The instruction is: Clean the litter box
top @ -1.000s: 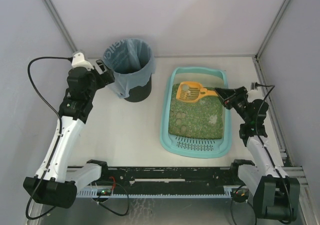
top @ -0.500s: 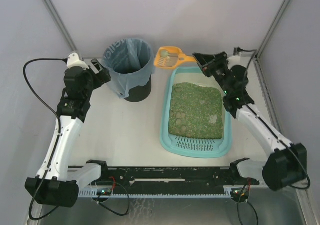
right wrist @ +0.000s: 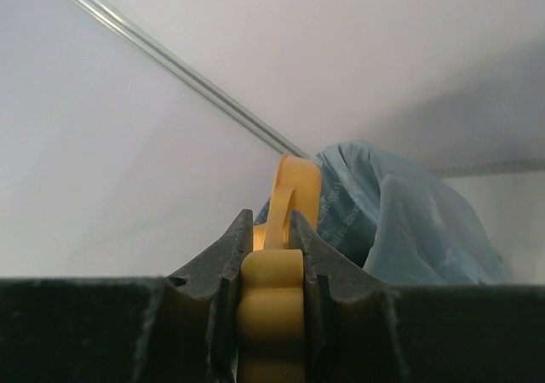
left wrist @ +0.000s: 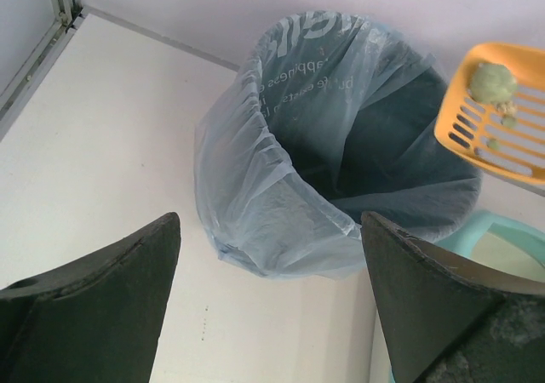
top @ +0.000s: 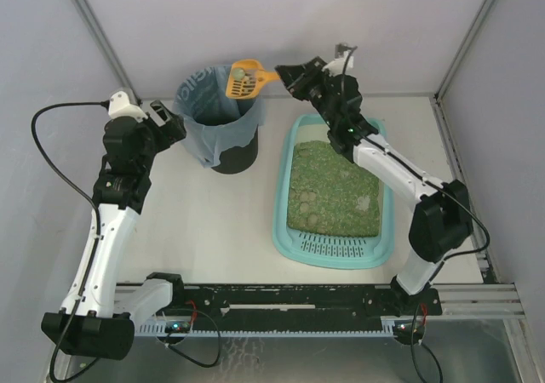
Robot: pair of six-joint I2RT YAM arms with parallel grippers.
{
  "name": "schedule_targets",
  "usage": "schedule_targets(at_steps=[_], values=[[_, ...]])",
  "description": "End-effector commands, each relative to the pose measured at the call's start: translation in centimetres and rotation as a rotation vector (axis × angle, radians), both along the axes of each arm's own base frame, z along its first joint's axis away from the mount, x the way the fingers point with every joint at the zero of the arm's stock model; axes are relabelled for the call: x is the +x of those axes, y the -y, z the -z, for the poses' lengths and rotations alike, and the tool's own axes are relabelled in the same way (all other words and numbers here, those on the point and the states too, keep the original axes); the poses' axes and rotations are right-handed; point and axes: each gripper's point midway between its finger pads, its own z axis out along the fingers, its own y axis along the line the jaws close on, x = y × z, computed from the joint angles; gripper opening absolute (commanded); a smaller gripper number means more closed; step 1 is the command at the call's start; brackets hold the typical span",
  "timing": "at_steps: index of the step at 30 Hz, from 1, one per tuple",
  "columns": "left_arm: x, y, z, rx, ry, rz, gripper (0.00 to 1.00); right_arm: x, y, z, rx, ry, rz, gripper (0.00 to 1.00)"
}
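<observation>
White table, walled on three sides by pale panels; top view taken as the clock face.

Item 1: litter box. Light-teal tray, right of table centre, long axis running 12 to 6, slotted grille at its 6 o'clock end. Green litter fills the rest; a few rounded clumps show near its 7 o'clock corner.

Item 2: black bin with blue bag, standing at 10 o'clock of the tray, just beside it. Mouth open upward, presumably to take waste.

Item 3: orange scoop. Held level over the bin's 1 o'clock rim, a greenish clump lying on its slots. Level carriage likely keeps the clump aboard until a tip into the bag.

Item 4: right gripper. Pincer clamped on the scoop handle, seen edge-on in its wrist view. Tray lies at 5 o'clock of this pincer, well apart and lower; no contact.

Item 5: left gripper. Pincer wide apart, holding nothing, at 9 o'clock of the bin and near its wall, perhaps placed to steady it. Tray lies at 4 o'clock, beyond the bin.

Status, judged: waste lifted, not yet dumped.
</observation>
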Motion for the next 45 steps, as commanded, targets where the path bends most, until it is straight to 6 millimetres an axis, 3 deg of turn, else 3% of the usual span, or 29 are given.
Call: schedule_targets(at_steps=[1, 6, 18, 28, 33, 37, 41, 45], values=[[0.0, -0.3, -0.4, -0.013, 0.034, 0.002, 0.90, 1.0, -1.4, -3.7, -0.186, 0.223, -0.006, 0.00], [0.3, -0.2, -0.2, -0.026, 0.028, 0.013, 0.90, -0.4, -3.9, -5.6, -0.315, 0.413, -0.114, 0.00], [0.6, 0.1, 0.2, -0.035, 0.019, 0.033, 0.89, -3.9, -7.3, -7.0, -0.821, 0.819, 0.020, 0.00], [0.8, 0.4, 0.3, -0.038, 0.016, 0.050, 0.88, -7.4, -7.5, -9.4, -0.757, 0.896, 0.023, 0.00], [0.7, 0.5, 0.0, -0.036, 0.025, 0.056, 0.87, -9.5, -5.5, -11.5, -0.646, 0.893, 0.054, 0.00], [0.9, 1.0, 0.2, -0.037, 0.020, 0.074, 0.86, -11.1, -2.9, -12.0, -0.555, 0.845, 0.051, 0.00], [0.7, 2.3, -0.1, -0.013, 0.027, 0.115, 0.86, -13.1, 1.4, -12.6, -0.422, 0.781, 0.055, 0.00], [0.0, 4.0, -0.5, 0.032, 0.044, 0.160, 0.86, -14.4, 5.8, -11.0, -0.240, 0.646, -0.012, 0.00]])
